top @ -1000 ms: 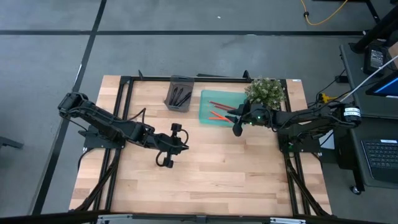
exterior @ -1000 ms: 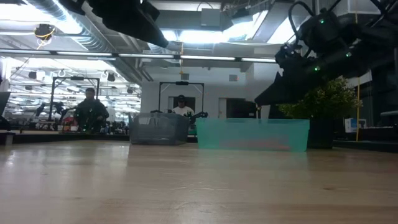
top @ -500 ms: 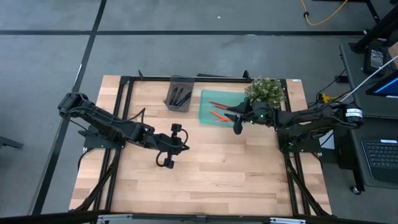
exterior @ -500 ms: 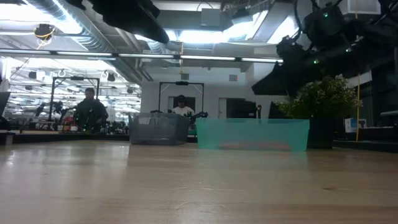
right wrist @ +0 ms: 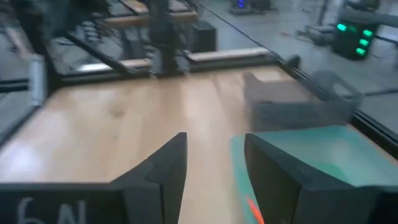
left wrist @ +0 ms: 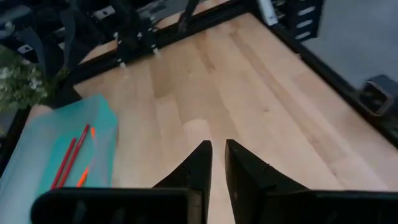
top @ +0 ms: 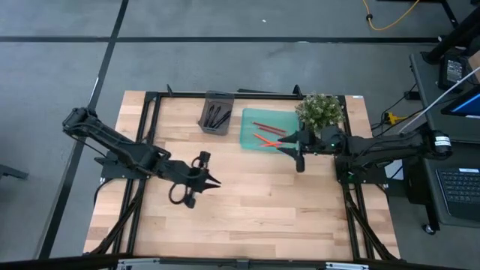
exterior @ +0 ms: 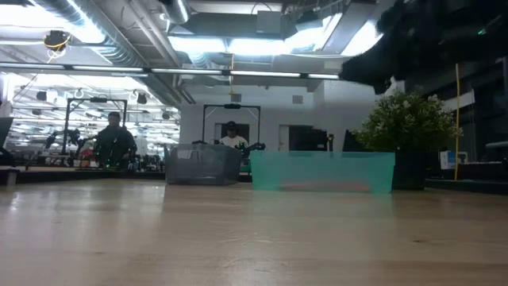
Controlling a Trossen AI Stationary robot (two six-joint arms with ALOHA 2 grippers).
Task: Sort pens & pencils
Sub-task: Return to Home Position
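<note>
Pale wood planks make up the surface (top: 247,217), which is bare across its near half. The left arm reaches in from its own side. Its left hand (top: 212,182) sits over the middle-left boards, fingers barely parted and holding nothing. The right hand (top: 283,142) hangs at the near right corner of the green tray (top: 247,114), fingers spread and empty, just beside the potted plant (top: 321,110). A grey bin (top: 219,94) stands just left of the tray.

I judge that corner to be the risk. A low or wide pull-away could clip the tray wall or the plant and jolt the sorted sticks.

The pencils (top: 264,129) lie flat in the tray, their long axes slanting across it. The pens (top: 217,116) lie in the bin, roughly along its length. Which ends are the tips cannot be told.
</note>
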